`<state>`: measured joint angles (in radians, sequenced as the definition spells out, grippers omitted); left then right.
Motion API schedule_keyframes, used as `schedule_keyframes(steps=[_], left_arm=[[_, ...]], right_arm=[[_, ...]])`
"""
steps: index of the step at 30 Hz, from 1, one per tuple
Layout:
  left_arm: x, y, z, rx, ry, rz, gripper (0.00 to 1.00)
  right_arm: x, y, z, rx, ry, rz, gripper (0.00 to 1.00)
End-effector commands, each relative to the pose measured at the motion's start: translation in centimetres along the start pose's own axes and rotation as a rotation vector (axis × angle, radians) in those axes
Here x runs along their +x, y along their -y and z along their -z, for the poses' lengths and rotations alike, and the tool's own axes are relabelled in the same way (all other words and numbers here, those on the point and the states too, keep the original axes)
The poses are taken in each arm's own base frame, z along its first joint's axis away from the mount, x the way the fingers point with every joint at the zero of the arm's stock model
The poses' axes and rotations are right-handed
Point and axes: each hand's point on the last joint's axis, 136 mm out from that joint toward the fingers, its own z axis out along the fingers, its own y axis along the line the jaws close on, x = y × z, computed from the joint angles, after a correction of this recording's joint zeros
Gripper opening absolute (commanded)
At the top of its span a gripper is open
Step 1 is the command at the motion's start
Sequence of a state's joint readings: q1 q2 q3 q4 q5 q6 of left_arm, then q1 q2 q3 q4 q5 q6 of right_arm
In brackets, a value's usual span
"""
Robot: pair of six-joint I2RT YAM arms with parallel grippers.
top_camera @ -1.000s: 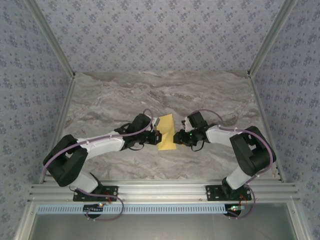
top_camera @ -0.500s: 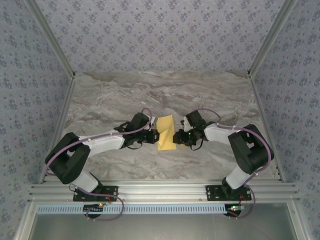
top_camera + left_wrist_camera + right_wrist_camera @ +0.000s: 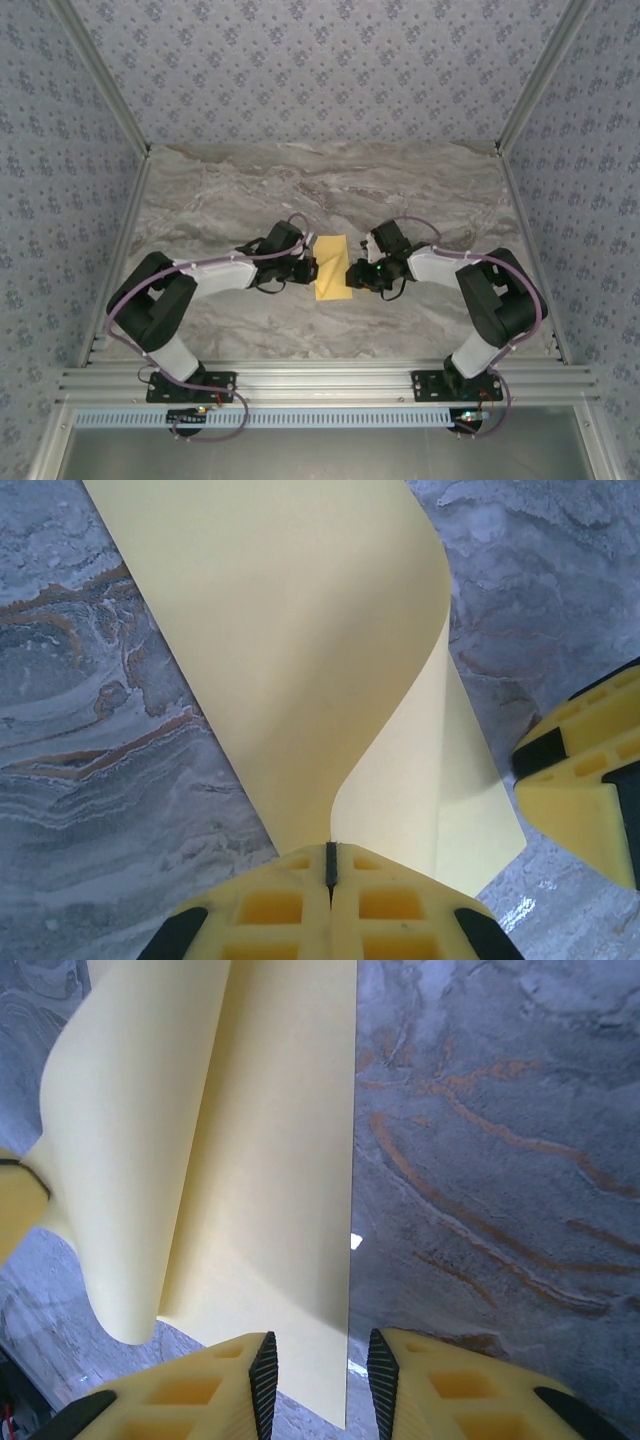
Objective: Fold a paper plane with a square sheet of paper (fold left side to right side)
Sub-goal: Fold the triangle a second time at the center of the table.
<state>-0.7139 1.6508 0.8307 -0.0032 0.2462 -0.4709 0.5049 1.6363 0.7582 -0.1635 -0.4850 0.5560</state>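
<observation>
Yellow sheet half curled over, mid-frame, between two arms.
From the left: the left gripper point(image 3: 309, 268) has its jaws clamped on the lifted edge of the square sheet of paper point(image 3: 333, 265), which arches rightward above the marble counter point(image 3: 220, 200). The right gripper point(image 3: 358, 272) straddles the sheet's right edge, jaws apart.

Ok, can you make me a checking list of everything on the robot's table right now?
Surface: grey marble table.
Job's things: square sheet of paper, yellow, its left side curled up and over, not creased flat.
Clutter: nothing seen.
Hands: left hand shut on the sheet's raised edge; right hand open, fingers apart over the sheet's flat edge.
Cables: purple cables run along both arms.
Surroundings: patterned walls, metal rail at the near edge.
</observation>
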Motion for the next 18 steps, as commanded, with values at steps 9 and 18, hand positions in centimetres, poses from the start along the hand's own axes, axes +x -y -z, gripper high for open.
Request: schedule_keyframes(steps=[9, 18], left_arm=[[-1.2, -0.5, -1.0, -0.022, -0.004, -0.027, 0.0], [-1.5, -0.7, -1.5, -0.022, -0.014, -0.034, 0.0]], right_arm=[[1.5, 1.7, -0.5, 0.076, -0.052, -0.009, 0.33], [1.7, 1.7, -0.5, 0.081, -0.059, -0.006, 0.33]])
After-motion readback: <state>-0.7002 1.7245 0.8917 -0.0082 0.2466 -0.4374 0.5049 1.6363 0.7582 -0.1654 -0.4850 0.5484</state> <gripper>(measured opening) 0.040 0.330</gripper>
